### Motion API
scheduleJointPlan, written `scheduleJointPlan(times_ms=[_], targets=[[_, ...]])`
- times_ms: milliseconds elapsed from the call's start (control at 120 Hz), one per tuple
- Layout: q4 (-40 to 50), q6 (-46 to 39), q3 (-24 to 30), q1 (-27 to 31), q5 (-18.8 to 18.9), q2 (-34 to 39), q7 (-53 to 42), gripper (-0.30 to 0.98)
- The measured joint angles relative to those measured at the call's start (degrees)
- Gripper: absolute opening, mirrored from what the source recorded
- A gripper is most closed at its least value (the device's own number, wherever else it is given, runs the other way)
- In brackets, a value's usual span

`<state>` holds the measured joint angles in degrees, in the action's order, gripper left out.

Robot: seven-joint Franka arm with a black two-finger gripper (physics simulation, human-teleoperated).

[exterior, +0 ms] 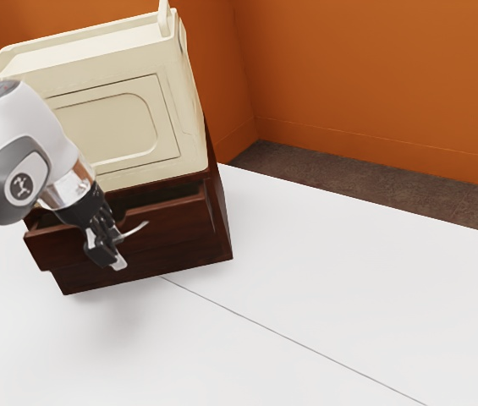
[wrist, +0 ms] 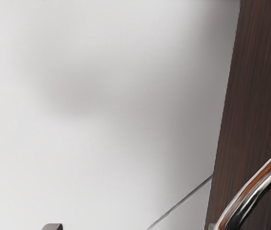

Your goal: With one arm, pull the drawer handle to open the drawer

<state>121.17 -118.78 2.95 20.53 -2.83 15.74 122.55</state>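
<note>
Drawer (exterior: 168, 215) is partly out: front stands proud of the cabinet (exterior: 224, 241), dark gap behind its top edge. Task looks partway, not finished; how much travel remains I can't tell from where I stand. Gripper (exterior: 114, 249) is set wide, not clamped on anything. In the wrist view one fingertip (wrist: 53, 226) sits well apart from the handle (wrist: 256, 191), and the other end of the spread is right by the bar. Reads as a hooking setup rather than a pinch: one finger near or behind the bar, so a pull drags it without needing grip force. Contact itself I can't confirm; the overlap hides it. Arm (exterior: 20, 161) comes in high from the exterior view's left, hand angled down at the drawer front, which makes sense for pulling outward over the table (exterior: 332, 279) and keeps the forearm off the crate (exterior: 107, 131). Crate sits on top of the cabinet, probably just parked there; its weight may help keep the cabinet from sliding during the pull. Handle location: on the drawer front, right at the fingers, curved bar sticking out past them toward the exterior view's right. Next: keep the finger on the inner side of the bar and draw straight out from the cabinet. Risk: with that wide spread, any sideways drift or twist and the bar slips off the tip.
</note>
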Motion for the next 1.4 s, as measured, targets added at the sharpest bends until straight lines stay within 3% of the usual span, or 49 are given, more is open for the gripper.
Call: scheduleJointPlan(times_ms=[1400], targets=[[12.2,-2.4,3.0,-0.8,-1.5,12.1,1.9,0.36]])
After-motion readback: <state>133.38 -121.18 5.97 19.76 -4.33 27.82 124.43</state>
